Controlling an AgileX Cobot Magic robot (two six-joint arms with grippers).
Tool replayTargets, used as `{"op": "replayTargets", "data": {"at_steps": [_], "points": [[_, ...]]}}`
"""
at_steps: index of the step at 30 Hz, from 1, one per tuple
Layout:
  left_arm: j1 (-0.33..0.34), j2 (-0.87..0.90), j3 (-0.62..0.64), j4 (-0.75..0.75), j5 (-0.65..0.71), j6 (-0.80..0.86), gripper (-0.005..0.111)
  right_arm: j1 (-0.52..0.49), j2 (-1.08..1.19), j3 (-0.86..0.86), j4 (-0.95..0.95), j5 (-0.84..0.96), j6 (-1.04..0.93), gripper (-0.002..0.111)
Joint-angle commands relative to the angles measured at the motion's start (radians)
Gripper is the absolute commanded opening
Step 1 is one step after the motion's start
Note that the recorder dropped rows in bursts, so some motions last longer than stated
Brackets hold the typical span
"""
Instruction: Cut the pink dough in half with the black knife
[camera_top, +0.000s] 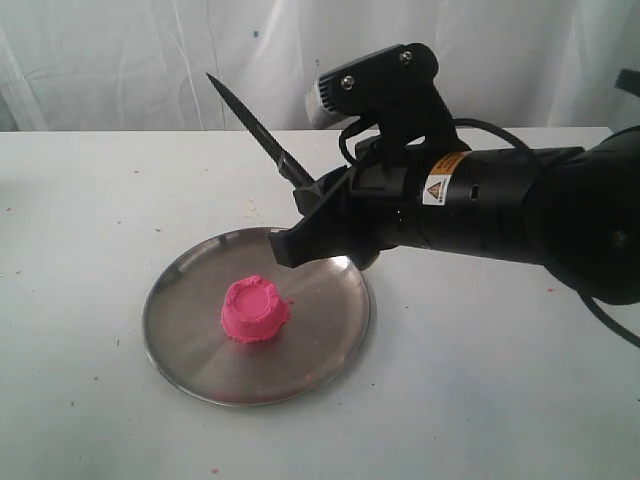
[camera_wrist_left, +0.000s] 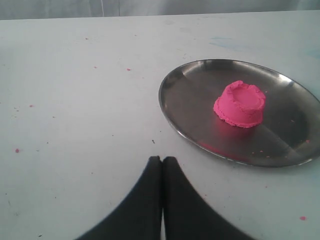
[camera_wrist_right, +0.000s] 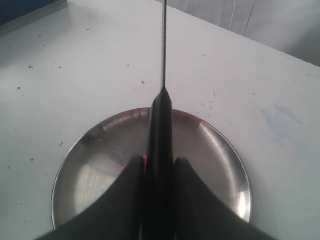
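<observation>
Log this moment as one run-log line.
right hand: grips black knife, blade tilted up, above plate | pink dough: uncut, on plate | left hand: shut, empty, off plate

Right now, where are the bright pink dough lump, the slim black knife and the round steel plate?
bright pink dough lump (camera_top: 252, 298), exterior view, its dented top.
slim black knife (camera_top: 255, 126), exterior view, middle of its blade.
round steel plate (camera_top: 320, 330), exterior view, bare right part.
</observation>
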Motion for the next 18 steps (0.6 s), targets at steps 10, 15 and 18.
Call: {"op": "replayTargets", "data": {"at_steps": [10,15,18], "points": [[0.001,-0.004,0.004,-0.139,-0.258,-0.22,0.0,0.003,-0.009,0.002,0.0,0.064,-0.012,0.0],[0.001,-0.004,0.004,-0.139,-0.442,-0.275,0.0,0.003,-0.009,-0.007,0.0,0.181,-0.049,0.0],[0.001,-0.004,-0.003,-0.114,-0.354,-0.365,0.0,0.005,-0.009,-0.036,0.0,0.251,-0.092,0.0]]}}
